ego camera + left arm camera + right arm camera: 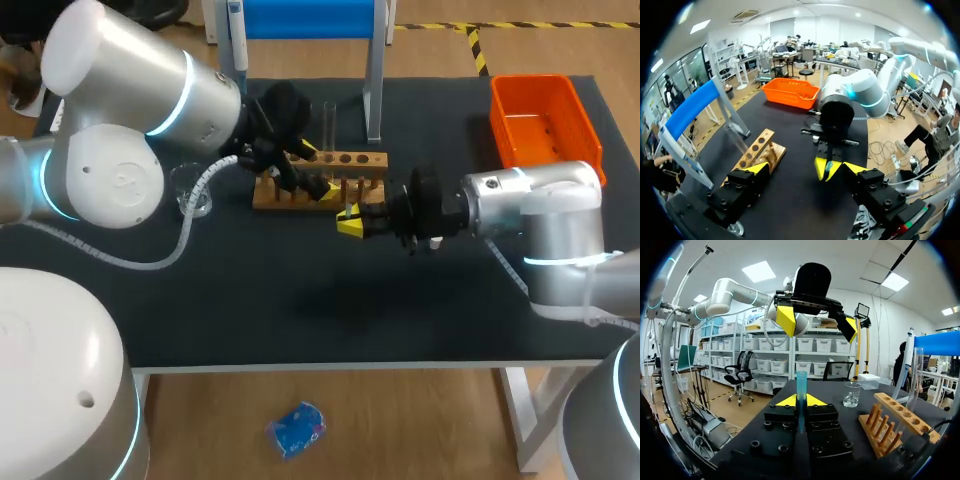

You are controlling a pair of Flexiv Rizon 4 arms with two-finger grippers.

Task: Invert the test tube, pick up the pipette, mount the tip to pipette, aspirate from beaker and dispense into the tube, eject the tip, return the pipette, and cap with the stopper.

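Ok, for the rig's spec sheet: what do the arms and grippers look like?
The left arm and right arm are rounded silver-white housings with cyan joint rings; a white ribbed cable trails off the left. The left gripper and right gripper are blocky black with yellow wedge tips.

Matt black tabletop, bare wood, clear glass, bright plastic
The tabletop (300, 300) is matt black and takes no shine. The rack (352, 158) is pale, unpainted wood with a dull finish. The test tube (329, 125) and the beaker (852, 395) near the tabletop's left edge are clear and glassy. The orange bin (497, 120) at the far right corner is smooth, faintly glossy plastic. The left arm (130, 110) and right arm (540, 200) have smooth silver-grey shells with a satin sheen. The right gripper (800, 401) has matt black bolted blocks and flat yellow tips, with a translucent blue tip (801, 385) of smooth plastic between them
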